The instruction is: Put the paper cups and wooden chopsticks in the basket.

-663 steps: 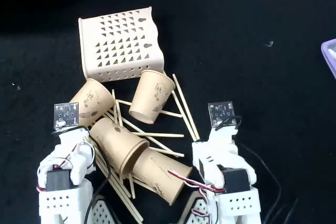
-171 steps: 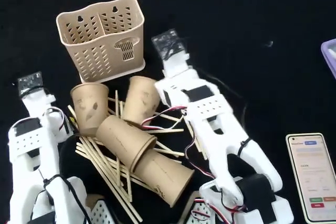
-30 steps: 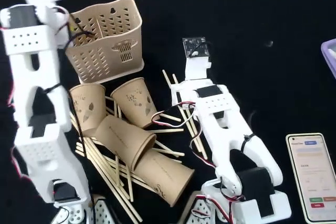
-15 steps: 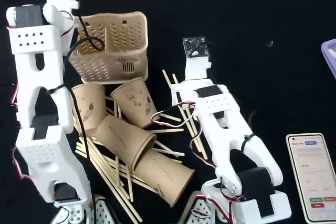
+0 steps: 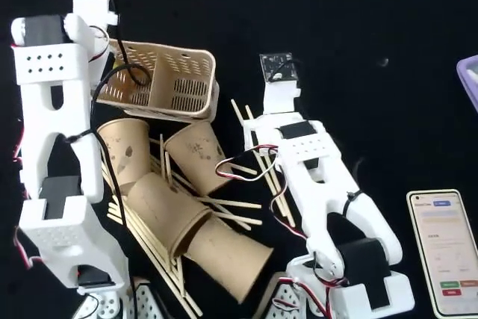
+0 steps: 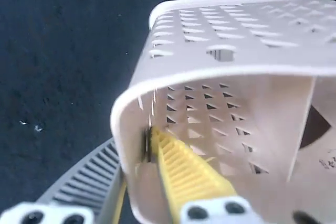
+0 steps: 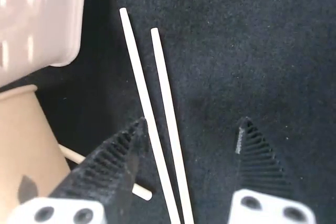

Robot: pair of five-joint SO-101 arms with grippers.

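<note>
The basket (image 5: pixel 168 84) has swung from tilted to nearer upright within the last second, and the paper cups (image 5: pixel 125 151) just beside it have shifted. The left pincer (image 6: pixel 134 145) clamps the basket's wall, one finger inside, with its arm reared tall beside the basket. The right pincer (image 7: pixel 191 129) is spread wide over two wooden chopsticks (image 7: pixel 157 77) beside the basket, its arm stretched low along the surface (image 5: pixel 358 50). The left should probably steady the basket before the right closes on one stick.
</note>
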